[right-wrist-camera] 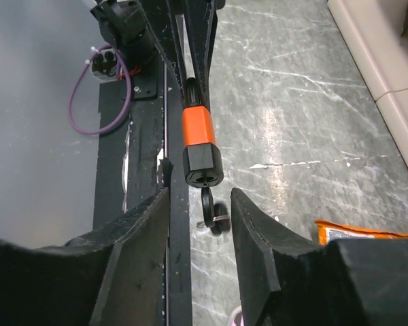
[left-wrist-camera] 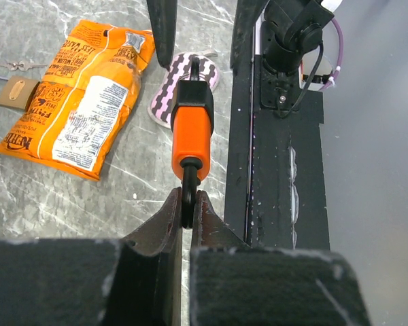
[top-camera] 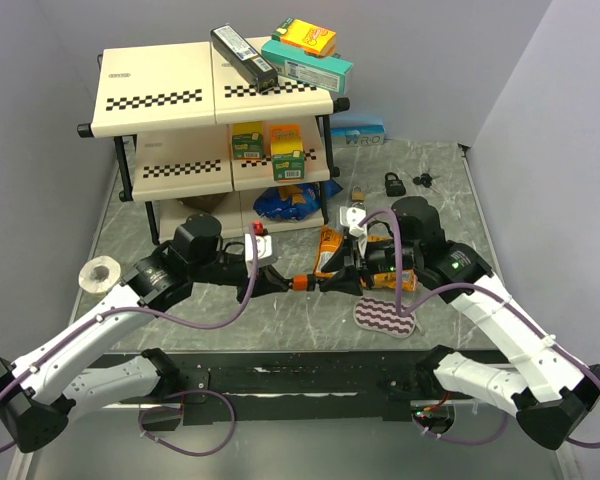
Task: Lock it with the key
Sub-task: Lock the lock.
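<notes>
At the centre of the top view, the orange padlock [top-camera: 305, 283] hangs in the air between the two arms, above the grey table [top-camera: 280, 330]. The left gripper [left-wrist-camera: 188, 200] is pinching its black shackle. The right gripper [right-wrist-camera: 199, 195] has its fingers spread to either side of the lock's black end, not touching it. A small key [right-wrist-camera: 211, 216] shows just below that end; I cannot tell whether it is in the keyhole. An orange chip bag [left-wrist-camera: 81, 102] lies in the upper left of the left wrist view.
</notes>
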Controlling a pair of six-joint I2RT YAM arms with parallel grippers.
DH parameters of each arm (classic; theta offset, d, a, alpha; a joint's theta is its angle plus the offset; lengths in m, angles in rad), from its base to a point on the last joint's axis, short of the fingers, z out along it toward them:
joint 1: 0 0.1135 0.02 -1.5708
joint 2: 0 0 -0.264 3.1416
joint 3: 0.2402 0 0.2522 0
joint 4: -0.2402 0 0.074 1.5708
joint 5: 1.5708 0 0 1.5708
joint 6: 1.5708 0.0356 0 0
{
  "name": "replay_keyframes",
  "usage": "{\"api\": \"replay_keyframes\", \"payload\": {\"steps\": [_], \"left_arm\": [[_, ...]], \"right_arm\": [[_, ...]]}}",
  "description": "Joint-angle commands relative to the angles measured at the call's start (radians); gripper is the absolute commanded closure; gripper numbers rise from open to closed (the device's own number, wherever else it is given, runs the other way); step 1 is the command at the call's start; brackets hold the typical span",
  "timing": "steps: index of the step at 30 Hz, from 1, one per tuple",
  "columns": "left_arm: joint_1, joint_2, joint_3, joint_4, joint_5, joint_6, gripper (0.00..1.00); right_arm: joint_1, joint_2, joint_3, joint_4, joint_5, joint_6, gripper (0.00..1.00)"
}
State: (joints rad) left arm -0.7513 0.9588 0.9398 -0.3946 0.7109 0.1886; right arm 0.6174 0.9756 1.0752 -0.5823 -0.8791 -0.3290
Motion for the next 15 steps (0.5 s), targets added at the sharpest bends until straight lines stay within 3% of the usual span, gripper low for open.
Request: {"api": "replay_keyframes", "payload": {"steps": [1, 7, 10, 14, 15], "left_arm": [[0.001, 0.000, 0.070, 0.071, 0.039, -0.015, 0.99], [0.001, -0.002, 0.063, 0.082, 0.036, -0.021, 0.99], [0.001, 0.006, 0.070, 0.086, 0.036, -0.028, 0.99], [0.003, 0.015, 0.079, 0.074, 0.033, -0.026, 0.99], [0.001, 0.015, 0.079, 0.069, 0.030, -0.021, 0.99]], "right_arm": [[0.004, 0.006, 0.008, 0.024, 0.002, -0.022, 0.54], [0.005, 0.002, 0.000, -0.048, 0.025, -0.097, 0.59], [0.002, 0.009, 0.000, -0.059, 0.040, -0.123, 0.67], [0.002, 0.014, 0.017, -0.071, 0.048, -0.146, 1.00], [0.001, 0.008, 0.019, -0.082, 0.061, -0.150, 1.00]]}}
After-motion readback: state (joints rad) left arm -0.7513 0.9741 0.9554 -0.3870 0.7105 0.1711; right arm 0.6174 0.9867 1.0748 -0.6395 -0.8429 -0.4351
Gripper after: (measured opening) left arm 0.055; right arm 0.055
